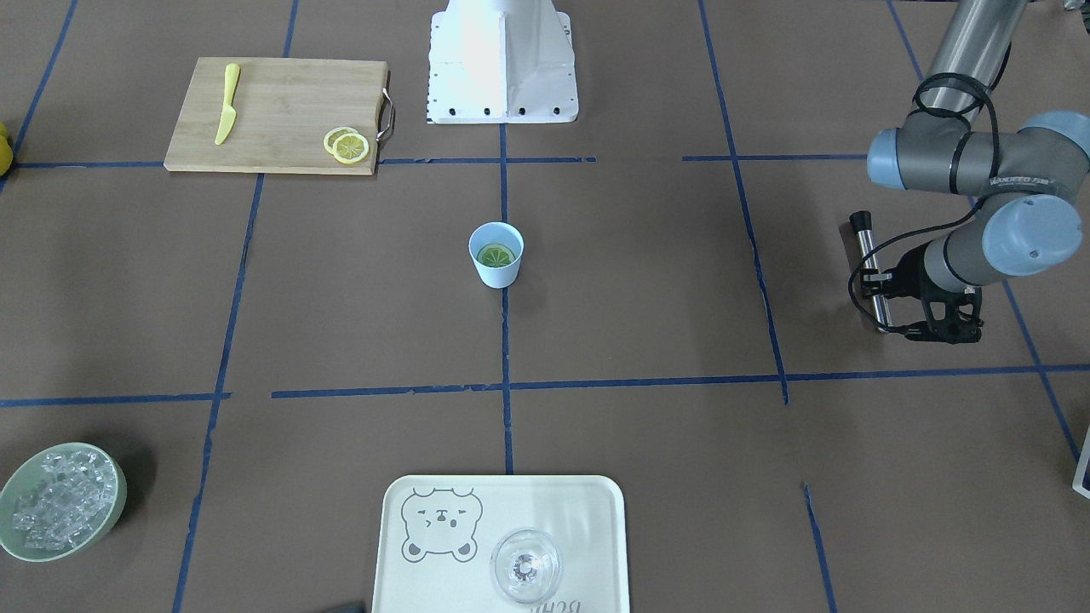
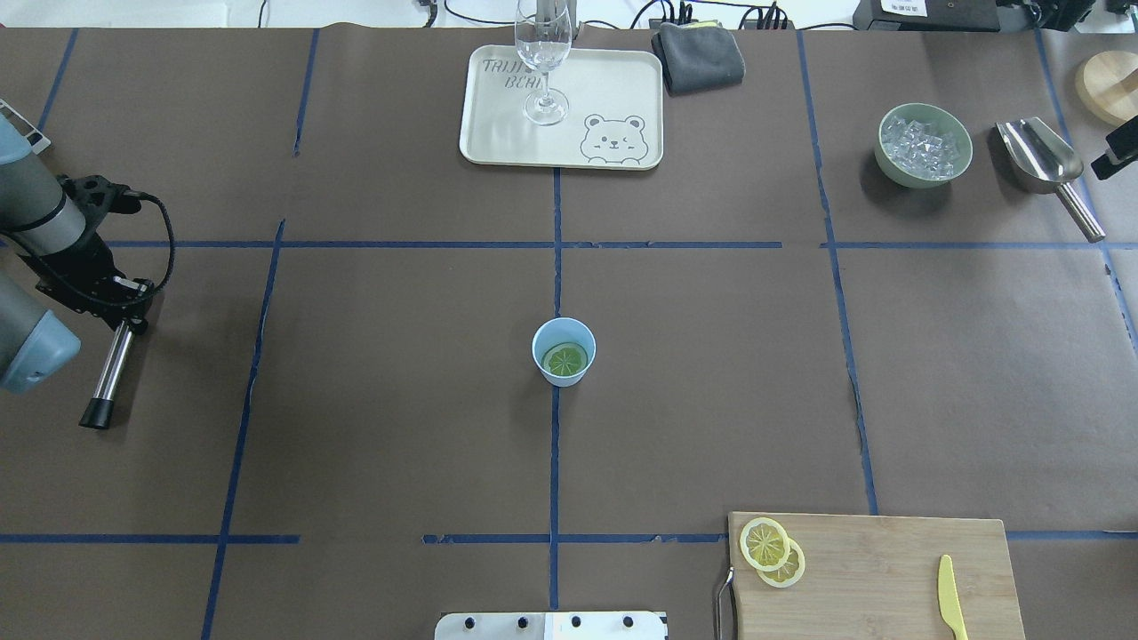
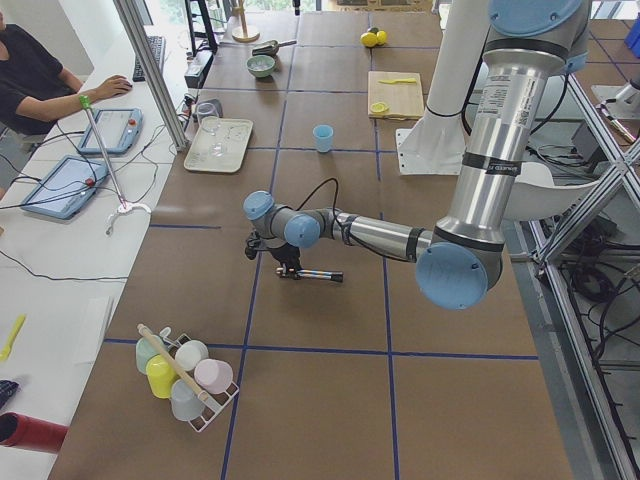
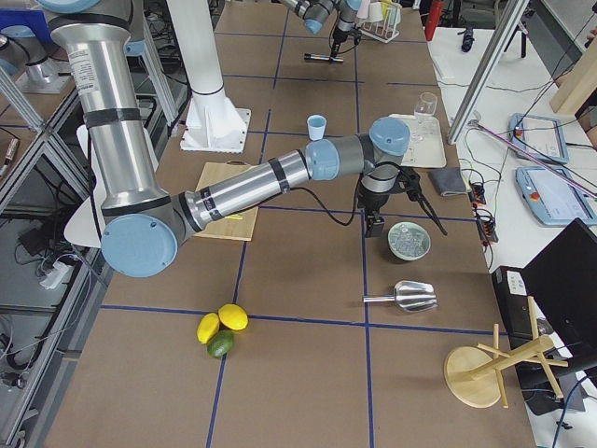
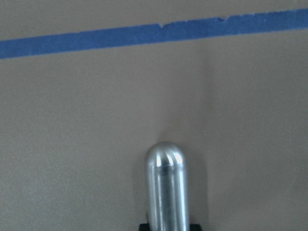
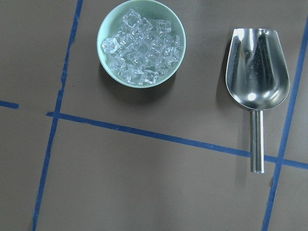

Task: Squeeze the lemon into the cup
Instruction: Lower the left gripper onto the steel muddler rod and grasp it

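The light-blue cup [image 2: 561, 377] stands upright at the table's centre, also in the front view [image 1: 498, 274]. One lime slice [image 2: 565, 360] lies flat inside it. Two lemon slices [image 2: 766, 544] overlap on the corner of the wooden cutting board [image 2: 871, 578]. My left gripper [image 2: 123, 311] is far to the left of the cup, low over the table, closing on a metal rod with a black tip [image 2: 108, 373]. My right gripper [image 4: 373, 224] hangs high beside the ice bowl; it is open.
A yellow plastic knife [image 2: 949, 609] lies on the board. A pale green bowl of ice [image 2: 923, 147] and a metal scoop [image 2: 1040, 156] sit at the far right. A tray [image 2: 569, 133] with a clear glass [image 2: 544, 62] and a grey cloth [image 2: 698, 55] are at the far edge.
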`<state>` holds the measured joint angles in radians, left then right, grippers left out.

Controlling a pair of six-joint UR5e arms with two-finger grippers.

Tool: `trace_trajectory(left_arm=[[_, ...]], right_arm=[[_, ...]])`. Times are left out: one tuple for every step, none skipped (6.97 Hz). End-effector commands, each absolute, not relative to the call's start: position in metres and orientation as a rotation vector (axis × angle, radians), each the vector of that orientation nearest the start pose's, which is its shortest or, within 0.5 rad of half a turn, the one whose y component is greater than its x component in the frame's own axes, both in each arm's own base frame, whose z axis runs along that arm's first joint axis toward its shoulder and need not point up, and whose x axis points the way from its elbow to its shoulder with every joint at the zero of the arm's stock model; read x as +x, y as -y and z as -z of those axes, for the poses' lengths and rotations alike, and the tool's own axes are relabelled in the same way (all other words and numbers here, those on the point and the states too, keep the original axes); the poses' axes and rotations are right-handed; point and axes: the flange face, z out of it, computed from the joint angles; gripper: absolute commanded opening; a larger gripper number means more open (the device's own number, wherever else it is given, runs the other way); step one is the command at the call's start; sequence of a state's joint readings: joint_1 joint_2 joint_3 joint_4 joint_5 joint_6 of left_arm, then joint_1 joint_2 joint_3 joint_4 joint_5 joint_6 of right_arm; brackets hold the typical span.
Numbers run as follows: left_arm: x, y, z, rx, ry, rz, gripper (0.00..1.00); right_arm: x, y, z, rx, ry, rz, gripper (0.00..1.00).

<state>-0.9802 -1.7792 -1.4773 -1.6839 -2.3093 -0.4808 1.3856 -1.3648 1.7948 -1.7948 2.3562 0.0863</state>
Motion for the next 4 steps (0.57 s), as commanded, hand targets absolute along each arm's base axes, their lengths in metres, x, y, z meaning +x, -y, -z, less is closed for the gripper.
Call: trace_trajectory(left_arm=[[0.27,0.528,-0.563,-0.155,-0.757,-0.195,0.0],[0.25,0.531,-0.529,-0.084,-0.786,-0.189,0.0],[0.209,0.548,-0.51,-0.03,-0.797,-0.129,0.0],[0.2,0.557,-0.479,0.044,-0.79,-0.122,0.0]], right_arm=[[-0.04,0.557,-0.463,0.089,0.803,0.174,1.0],[-0.035,0.557,-0.462,0.094,0.801,0.167,1.0],[-0.035,0.557,-0.462,0.096,0.8,0.168,1.0],[-0.032,0.557,-0.458,0.11,0.787,0.169,1.0]])
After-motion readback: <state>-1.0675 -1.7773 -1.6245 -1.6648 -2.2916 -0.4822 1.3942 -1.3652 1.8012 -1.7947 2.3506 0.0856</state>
